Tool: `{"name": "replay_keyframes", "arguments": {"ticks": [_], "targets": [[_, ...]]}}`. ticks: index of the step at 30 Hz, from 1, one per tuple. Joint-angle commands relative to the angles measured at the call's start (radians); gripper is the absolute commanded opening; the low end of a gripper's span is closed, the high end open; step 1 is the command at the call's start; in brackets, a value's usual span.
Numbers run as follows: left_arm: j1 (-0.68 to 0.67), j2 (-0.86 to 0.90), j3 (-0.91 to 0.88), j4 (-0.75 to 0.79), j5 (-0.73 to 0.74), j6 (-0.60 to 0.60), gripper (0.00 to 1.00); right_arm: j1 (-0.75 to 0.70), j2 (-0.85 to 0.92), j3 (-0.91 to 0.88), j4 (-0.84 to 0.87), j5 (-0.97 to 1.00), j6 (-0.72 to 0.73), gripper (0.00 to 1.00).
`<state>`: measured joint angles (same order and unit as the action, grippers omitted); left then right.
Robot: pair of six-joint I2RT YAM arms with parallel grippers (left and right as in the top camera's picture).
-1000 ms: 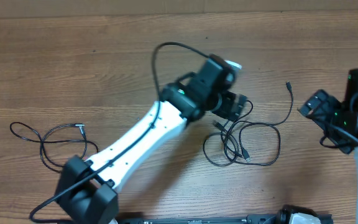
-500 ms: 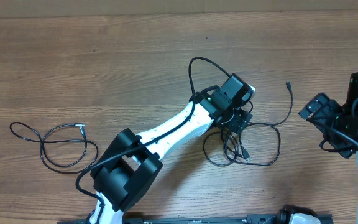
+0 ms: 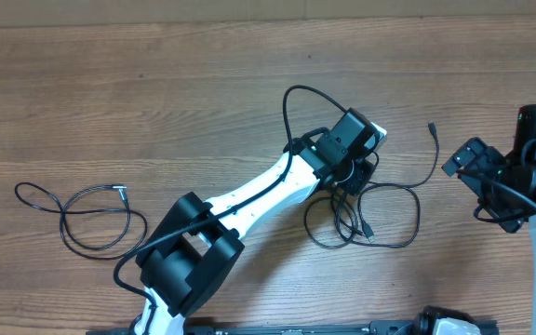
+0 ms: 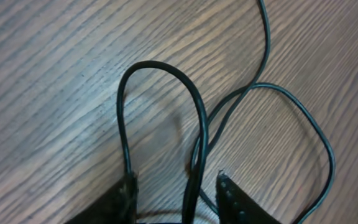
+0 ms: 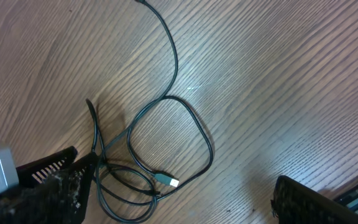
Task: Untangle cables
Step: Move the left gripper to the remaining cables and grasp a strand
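Tangled thin black cords [image 3: 350,221] lie right of table centre, under left gripper [image 4: 176,180]. Third thin black cord [image 3: 91,190] lies alone, well apart at left. Loop of tangle sits between left fingers, which are apart, not yet pinching. You: take one strand only, keep second strand out of bite, lift slowly, draw away from knot. Right gripper [image 3: 462,160] spread wide, empty, just right of tangle; use it to pin rest on brown wood-grain table [image 3: 156,93]. No readable brand, label or writing.

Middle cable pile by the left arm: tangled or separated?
Tangled. The cable pile shows loops crossing over one another in overhead and right wrist views; a lone cable lies apart at far left.
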<state>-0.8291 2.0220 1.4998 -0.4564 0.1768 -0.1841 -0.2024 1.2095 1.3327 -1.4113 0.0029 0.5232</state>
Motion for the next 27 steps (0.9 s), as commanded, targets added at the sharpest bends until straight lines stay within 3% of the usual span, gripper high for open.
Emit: {"name": "replay_keyframes", "arguments": {"ticks": [1,13,17,19,23,27], "targets": [[-0.005,0.02,0.0,0.006,0.023,0.0,0.36,-0.002,-0.002,-0.005,0.008,-0.008,0.004,1.0],[-0.023,0.021,0.0,0.012,0.026,-0.007,0.4,-0.002,-0.002,-0.005,0.011,-0.008,0.004,1.0],[-0.027,0.034,0.0,0.012,0.026,-0.007,0.32,-0.002,-0.002,-0.005,0.014,-0.008,0.004,1.0],[-0.027,0.054,0.0,0.011,0.023,-0.007,0.19,-0.002,-0.002,-0.005,0.015,-0.008,0.004,1.0],[-0.027,0.09,0.0,0.0,0.023,-0.007,0.04,-0.002,-0.002,-0.005,0.014,-0.005,0.004,1.0],[-0.02,0.092,0.0,-0.023,-0.001,-0.007,0.04,-0.002,-0.002,-0.005,0.014,-0.005,0.004,1.0]]}}
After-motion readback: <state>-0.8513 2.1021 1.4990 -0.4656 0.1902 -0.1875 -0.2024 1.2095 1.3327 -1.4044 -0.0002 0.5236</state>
